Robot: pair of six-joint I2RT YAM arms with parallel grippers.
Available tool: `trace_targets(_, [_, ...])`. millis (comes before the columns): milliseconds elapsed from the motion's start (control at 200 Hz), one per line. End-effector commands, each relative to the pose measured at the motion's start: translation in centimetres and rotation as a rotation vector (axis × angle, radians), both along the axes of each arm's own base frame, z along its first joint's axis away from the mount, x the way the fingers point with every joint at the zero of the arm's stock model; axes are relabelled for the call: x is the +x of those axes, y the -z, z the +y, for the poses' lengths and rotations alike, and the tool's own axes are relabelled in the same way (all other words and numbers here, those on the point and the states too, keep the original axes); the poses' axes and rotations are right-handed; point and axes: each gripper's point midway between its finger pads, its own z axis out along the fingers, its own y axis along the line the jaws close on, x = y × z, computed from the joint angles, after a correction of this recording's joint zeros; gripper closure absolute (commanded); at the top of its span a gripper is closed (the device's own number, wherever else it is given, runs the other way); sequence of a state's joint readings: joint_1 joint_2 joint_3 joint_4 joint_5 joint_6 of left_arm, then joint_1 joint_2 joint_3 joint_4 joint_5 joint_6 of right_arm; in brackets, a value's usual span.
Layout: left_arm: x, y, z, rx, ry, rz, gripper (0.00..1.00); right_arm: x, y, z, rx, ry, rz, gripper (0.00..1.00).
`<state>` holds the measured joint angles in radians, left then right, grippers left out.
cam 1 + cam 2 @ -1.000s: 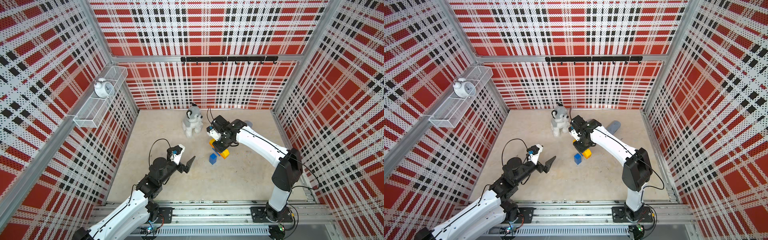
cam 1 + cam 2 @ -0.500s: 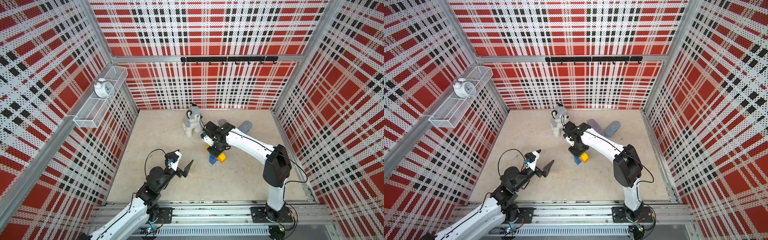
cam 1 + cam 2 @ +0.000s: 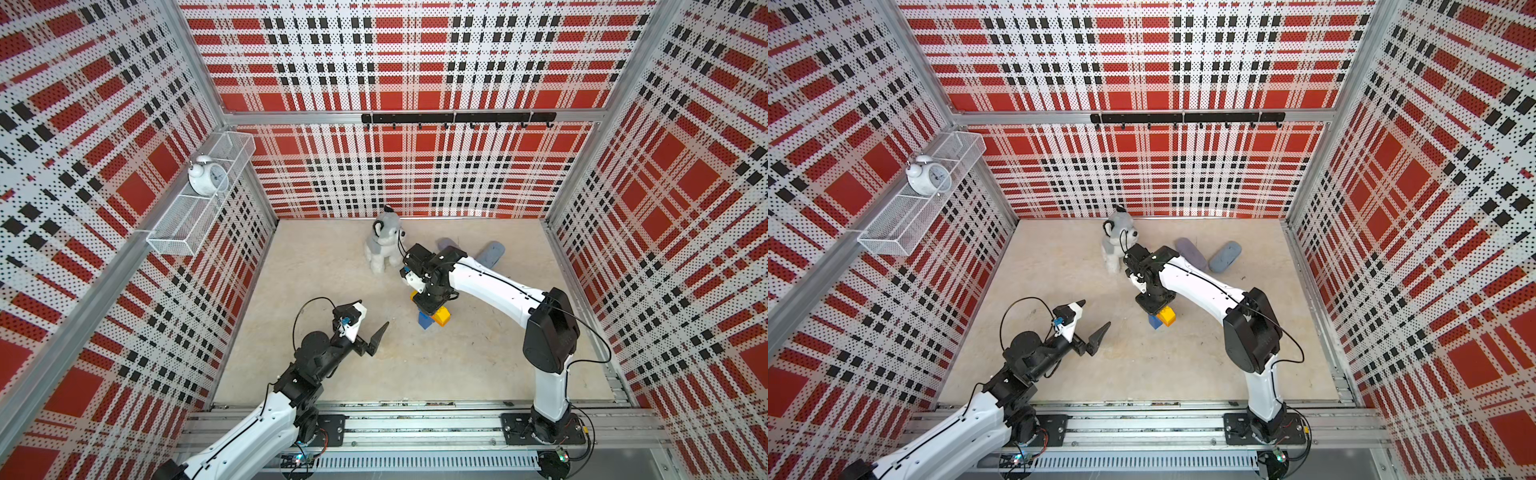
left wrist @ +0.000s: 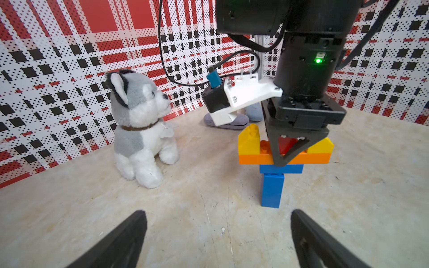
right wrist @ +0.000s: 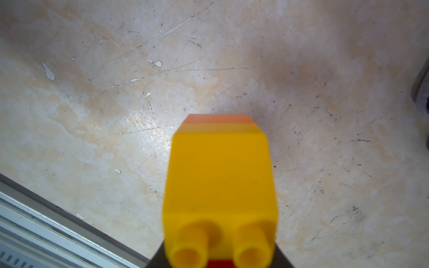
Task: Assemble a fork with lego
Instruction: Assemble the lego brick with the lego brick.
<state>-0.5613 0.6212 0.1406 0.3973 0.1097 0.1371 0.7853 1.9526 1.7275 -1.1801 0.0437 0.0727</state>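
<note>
Left wrist view shows the right gripper (image 4: 287,152) clamping the stiff, probably light fork (image 4: 271,185) by its red prong (image 4: 285,144), left gripper (image 4: 217,211) spread apart.

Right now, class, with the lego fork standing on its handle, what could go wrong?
1. The fork stands on its narrow blue handle, top-heavy; if the right end effector gripping its top lets go, it may topple.
2. The plush dog sits well away; a falling fork shouldn't hit it.
</note>
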Motion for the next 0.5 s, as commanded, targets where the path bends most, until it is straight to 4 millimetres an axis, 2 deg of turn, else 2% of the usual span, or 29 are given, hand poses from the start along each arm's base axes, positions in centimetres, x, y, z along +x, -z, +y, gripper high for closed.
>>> trace_targets(0, [0.1, -1.5, -0.1, -0.017, 0.010, -0.045, 0.02, 0.3, -0.3, 1.0, 0.015, 0.005, -0.009, 0.83])
trace_targets(496, [0.1, -1.4, -0.2, -0.015, 0.017, -0.040, 0.02, -0.4, 1.4, 0.5, -0.016, 0.015, 0.037, 0.83])
